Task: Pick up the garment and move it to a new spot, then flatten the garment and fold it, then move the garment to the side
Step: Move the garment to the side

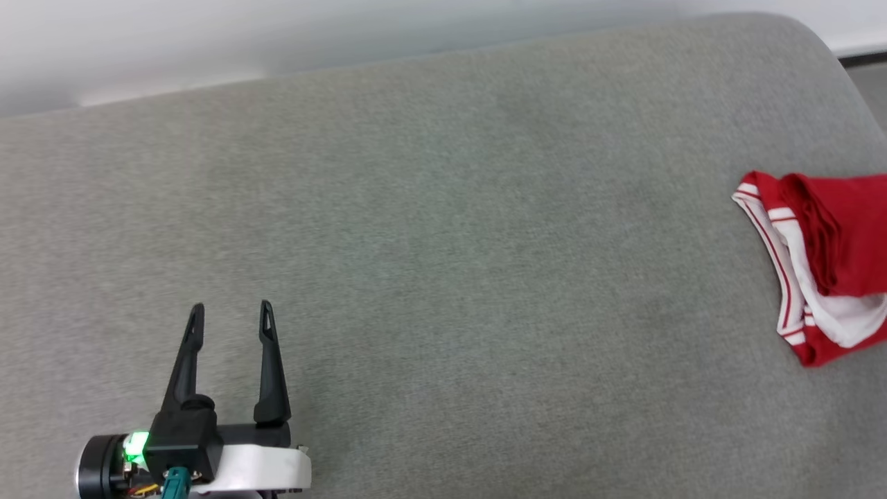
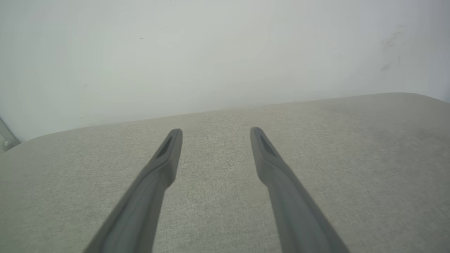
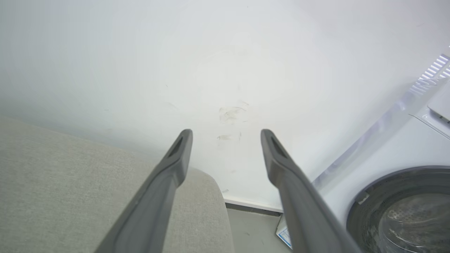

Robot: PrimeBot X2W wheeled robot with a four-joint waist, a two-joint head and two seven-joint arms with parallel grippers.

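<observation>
The garment (image 1: 821,263) lies folded in a compact red bundle with white and striped trim at the right edge of the head view, on the grey cushioned surface (image 1: 443,263). My left gripper (image 1: 231,315) hovers at the lower left, far from the garment, its two dark fingers spread with nothing between them; the left wrist view shows the same open gripper (image 2: 216,135) over bare grey fabric. In the right wrist view my right gripper (image 3: 226,137) is open and empty, pointing past the cushion's rounded end toward the white wall.
A white wall (image 1: 277,34) runs behind the cushion. To the right of the cushion's end stand a white washing machine (image 3: 404,151) with a round glass door (image 3: 404,214), a strip of floor (image 3: 253,228), and a small package (image 3: 284,235) on it.
</observation>
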